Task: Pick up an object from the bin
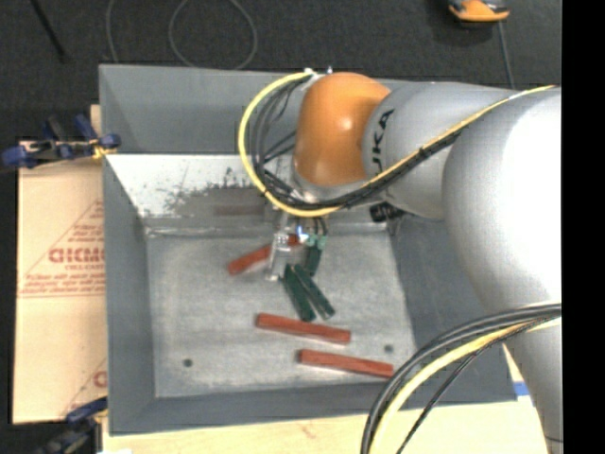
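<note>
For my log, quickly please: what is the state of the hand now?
Hand: open or closed cannot be told; it hangs over the dark green flat sticks.

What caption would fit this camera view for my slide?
Gripper low in the bin, between a short red stick and crossed green sticks; two longer red sticks lie apart, lower in the view.

Robotics lab, test cell

A large KUKA arm (492, 178) leans over a grey metal bin (128, 282), with loose cables (172, 28) trailing across the dark floor (321, 17) behind it.
</note>
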`<action>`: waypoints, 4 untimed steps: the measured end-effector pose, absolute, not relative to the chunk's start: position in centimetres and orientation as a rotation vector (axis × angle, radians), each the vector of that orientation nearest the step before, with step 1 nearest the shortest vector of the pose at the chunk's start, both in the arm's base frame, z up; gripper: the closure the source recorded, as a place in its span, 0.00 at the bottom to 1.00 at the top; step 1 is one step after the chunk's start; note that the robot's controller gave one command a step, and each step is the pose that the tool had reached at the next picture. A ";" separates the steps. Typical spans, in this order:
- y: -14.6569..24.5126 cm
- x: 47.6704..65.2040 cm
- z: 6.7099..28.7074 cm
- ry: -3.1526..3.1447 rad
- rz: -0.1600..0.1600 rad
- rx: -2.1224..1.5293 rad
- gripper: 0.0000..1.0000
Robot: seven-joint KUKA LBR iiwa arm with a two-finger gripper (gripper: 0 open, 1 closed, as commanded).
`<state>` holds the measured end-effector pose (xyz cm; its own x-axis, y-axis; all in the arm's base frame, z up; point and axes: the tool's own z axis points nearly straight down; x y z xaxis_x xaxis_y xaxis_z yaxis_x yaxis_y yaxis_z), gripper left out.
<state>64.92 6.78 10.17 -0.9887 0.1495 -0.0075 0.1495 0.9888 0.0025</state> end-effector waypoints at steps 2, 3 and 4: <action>6.9 63.9 7.1 3.136 0.001 0.094 0.00; 6.9 63.9 7.1 3.135 0.002 0.098 1.00; 6.9 64.2 13.2 3.129 0.004 0.103 1.00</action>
<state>64.15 6.87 13.20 -0.9978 0.0659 -0.0108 0.0659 0.9978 0.0026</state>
